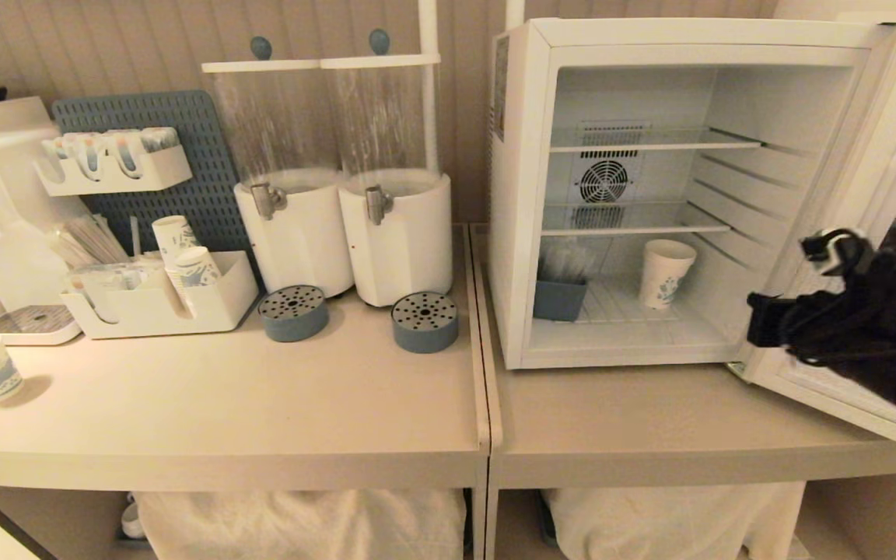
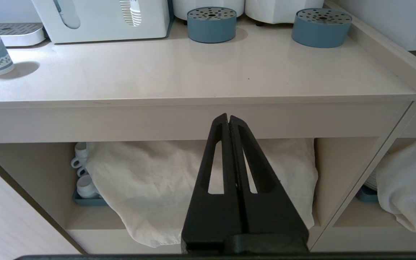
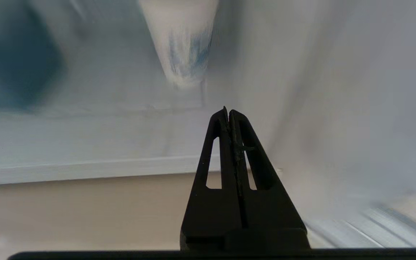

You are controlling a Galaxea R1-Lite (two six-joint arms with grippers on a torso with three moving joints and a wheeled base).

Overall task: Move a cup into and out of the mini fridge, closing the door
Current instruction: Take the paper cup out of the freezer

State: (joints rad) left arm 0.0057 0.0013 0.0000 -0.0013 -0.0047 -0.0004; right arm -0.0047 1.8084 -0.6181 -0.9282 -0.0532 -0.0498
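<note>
- My right gripper [image 3: 228, 112], jaws pressed together and holding nothing, hangs at four o'clock before the open door [image 1: 868, 233].
- My left gripper [image 2: 228, 117], jaws pressed together too, sits below the counter [image 2: 193, 79]; its wrist view shows the cloth [image 2: 157, 187] underneath.
- At two o'clock, the mini fridge [image 1: 522, 194] gapes open; a blue bin [image 1: 559, 299] stands at the cup's nine o'clock.
- The cup [image 1: 665, 274] stands upright on the fridge floor, mouth up.
</note>
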